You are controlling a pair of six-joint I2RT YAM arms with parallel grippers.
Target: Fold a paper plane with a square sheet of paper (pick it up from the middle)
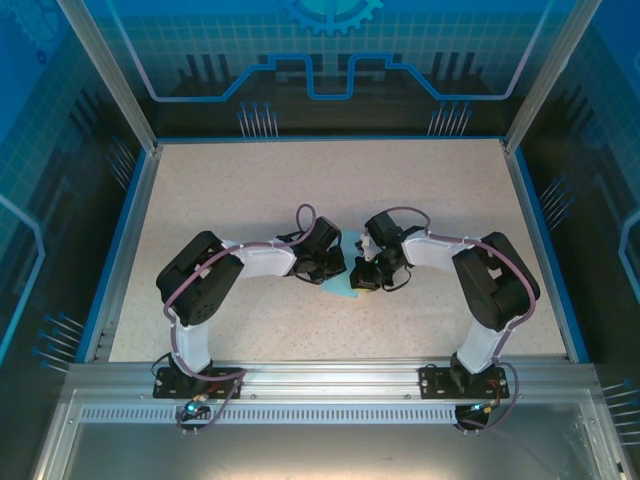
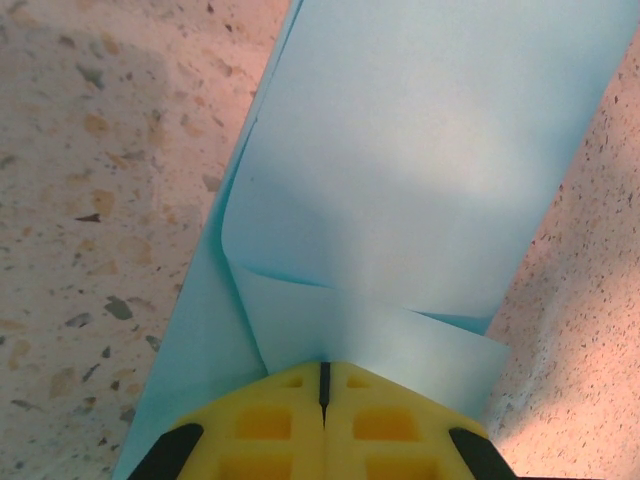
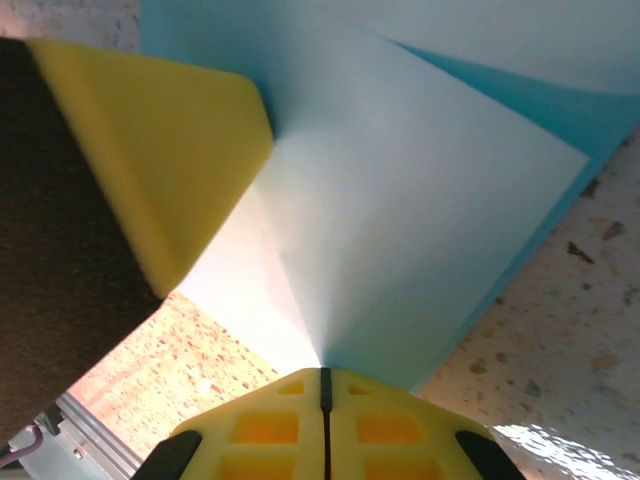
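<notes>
Two grippers on one sheet, nose to nose at mid-table. Left gripper [image 1: 333, 268] is closed and pinching the paper [image 1: 343, 288]. In its wrist view the yellow pads meet with only a seam between them, and the blue sheet comes out right at the tips. Right gripper [image 1: 365, 275] is closed on it too: pads together, paper fanning out from the seam.

Key relation: the paper sits between the two, straight ahead of each set of tips, with no offset to close. From above, a small blue patch shows just to the near side of where they meet.

From the left wrist the paper runs as a long band away from the tips, leaning up and right. A looser flap is doubled over near the pinch, its fold rounded, not creased. From the right wrist the sheet spreads away and to the right. A yellow finger [image 3: 170, 140], the left arm's I'd say, lies against the sheet just to the left. So the two pinch points are close together.

Neither arm is nearer, since both have hold of it. Can't tell whether the far part lies flat on the table [image 1: 250, 190].

Pose: both arms have elbows out, forearms angled in toward centre and wrists pitched down, roughly mirrored.

Judgement: mid-fold, no dart yet. The next move turns on working along the band's long axis. Pulling the grippers apart would risk a tear.
</notes>
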